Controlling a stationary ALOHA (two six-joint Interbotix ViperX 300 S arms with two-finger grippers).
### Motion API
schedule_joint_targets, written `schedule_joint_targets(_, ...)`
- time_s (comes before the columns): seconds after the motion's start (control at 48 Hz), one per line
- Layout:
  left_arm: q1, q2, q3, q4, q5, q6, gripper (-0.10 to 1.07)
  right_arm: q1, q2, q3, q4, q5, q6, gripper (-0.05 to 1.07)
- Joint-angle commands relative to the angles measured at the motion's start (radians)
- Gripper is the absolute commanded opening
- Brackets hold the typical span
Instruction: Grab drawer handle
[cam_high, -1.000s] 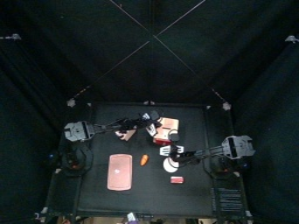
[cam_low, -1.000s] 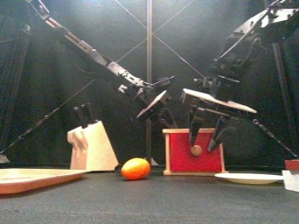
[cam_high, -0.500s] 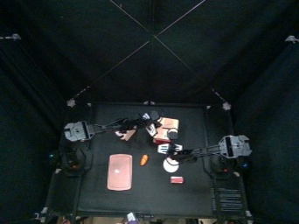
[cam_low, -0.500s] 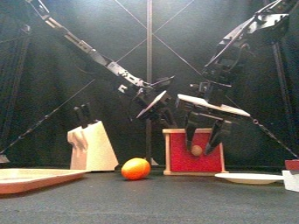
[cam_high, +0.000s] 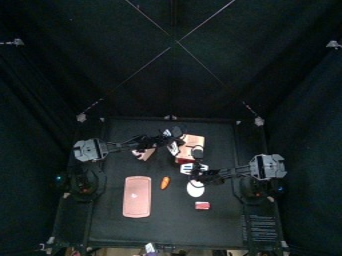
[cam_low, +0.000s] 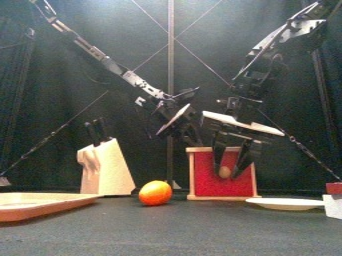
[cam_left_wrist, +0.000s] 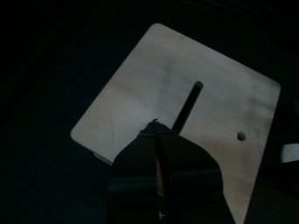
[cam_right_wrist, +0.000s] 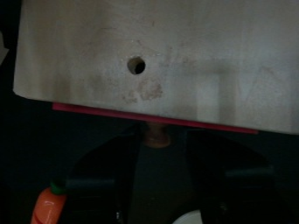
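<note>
The drawer (cam_low: 221, 172) is a small box with a red face, a round knob (cam_low: 225, 172) and a pale top (cam_high: 195, 141), at the table's middle back. My right gripper (cam_low: 234, 158) hangs just in front of its face, open, one finger on each side of the knob and level with it. The right wrist view shows the pale top (cam_right_wrist: 152, 52) and the red front edge (cam_right_wrist: 152, 122) beyond the spread jaws. My left gripper (cam_high: 170, 149) hovers over the drawer's left side, shut; its wrist view shows the top panel (cam_left_wrist: 176, 105).
A knife block (cam_low: 104, 167) stands left of the drawer. An orange toy (cam_low: 156, 192) lies in front of it. A pink board (cam_high: 135, 196) lies front left, a white plate (cam_low: 283, 203) front right, and a small cube (cam_low: 333, 205) at the far right.
My right gripper has edged a little lower and closer to the drawer's face. The left arm has not moved.
</note>
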Motion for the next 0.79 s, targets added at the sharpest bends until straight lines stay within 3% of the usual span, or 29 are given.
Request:
schedule_joint_targets(0.0, 0.003, 0.0, 0.021, 0.002, 0.009, 0.0, 0.26, -0.008, -0.014, -0.018, 0.0, -0.003, -0.002, 0.67)
schedule_joint_targets(0.167, 0.002, 0.002, 0.021, -0.002, 0.011, 0.0, 0.26, -0.006, -0.012, -0.018, 0.003, -0.003, -0.003, 0.56)
schedule_joint_targets(0.771, 0.003, 0.005, 0.026, -0.002, 0.009, -0.002, 0.26, 0.002, -0.012, -0.012, 0.005, -0.014, -0.015, 0.56)
